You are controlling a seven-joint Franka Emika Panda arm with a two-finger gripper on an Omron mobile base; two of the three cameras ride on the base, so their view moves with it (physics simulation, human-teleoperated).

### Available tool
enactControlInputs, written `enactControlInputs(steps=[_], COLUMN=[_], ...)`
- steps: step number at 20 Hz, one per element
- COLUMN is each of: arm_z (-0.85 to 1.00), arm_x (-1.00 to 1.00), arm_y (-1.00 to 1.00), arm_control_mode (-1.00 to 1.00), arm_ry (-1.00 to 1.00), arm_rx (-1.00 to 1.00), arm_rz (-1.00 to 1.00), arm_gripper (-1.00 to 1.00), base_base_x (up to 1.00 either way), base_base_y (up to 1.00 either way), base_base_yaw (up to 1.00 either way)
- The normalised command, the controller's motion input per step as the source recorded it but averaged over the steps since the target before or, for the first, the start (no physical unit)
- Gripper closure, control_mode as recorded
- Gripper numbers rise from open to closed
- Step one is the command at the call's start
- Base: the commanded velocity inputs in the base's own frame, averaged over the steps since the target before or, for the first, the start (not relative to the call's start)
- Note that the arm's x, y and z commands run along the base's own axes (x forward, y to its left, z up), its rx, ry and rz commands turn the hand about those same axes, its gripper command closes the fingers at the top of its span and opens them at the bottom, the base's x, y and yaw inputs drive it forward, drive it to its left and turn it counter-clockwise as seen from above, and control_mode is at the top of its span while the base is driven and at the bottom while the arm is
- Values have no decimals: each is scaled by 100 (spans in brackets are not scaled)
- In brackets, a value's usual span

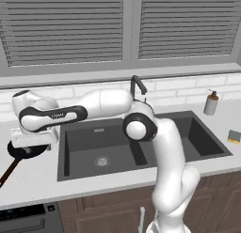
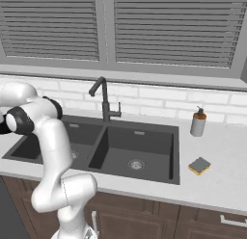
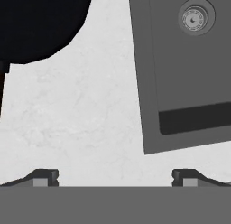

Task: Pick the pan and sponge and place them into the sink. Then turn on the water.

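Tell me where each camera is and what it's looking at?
Left base view: behind the arm's left, facing the sink; arm reaches left over the pan.
Right base view: behind its right, facing the same sink; arm at left.
Hand view: on the hand, looking down at counter, pan, sink; open claw.
Both base views share sponge and faucet.

The round flat black frying pan lies on the white marble desk, left of the dark grey double-basin sink. The small rectangular yellow sponge lies right of the sink, before the soap dispenser bottle.
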Motion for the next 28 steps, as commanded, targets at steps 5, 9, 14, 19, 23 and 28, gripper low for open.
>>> enactControlInputs(steps=[5, 9, 14, 19, 23, 28], arm_z=[-14, -10, -1, -17, -15, -13], arm_x=[0, 0, 0, 0, 0, 0], arm_y=[21, 20, 30, 43, 38, 33], arm_control_mode=[-100, -100, -100, -100, -100, -100], arm_ry=[-5, -9, 0, 2, 1, 3], arm_rx=[3, 8, 0, -8, -5, -4], arm_rz=[0, -1, -4, -5, -4, -5], arm_gripper=[-100, -100, -100, -100, -100, -100], base_base_x=[0, 0, 0, 0, 0, 0], base_base_y=[0, 0, 0, 0, 0, 0], base_base_yaw=[0, 0, 0, 0, 0, 0])
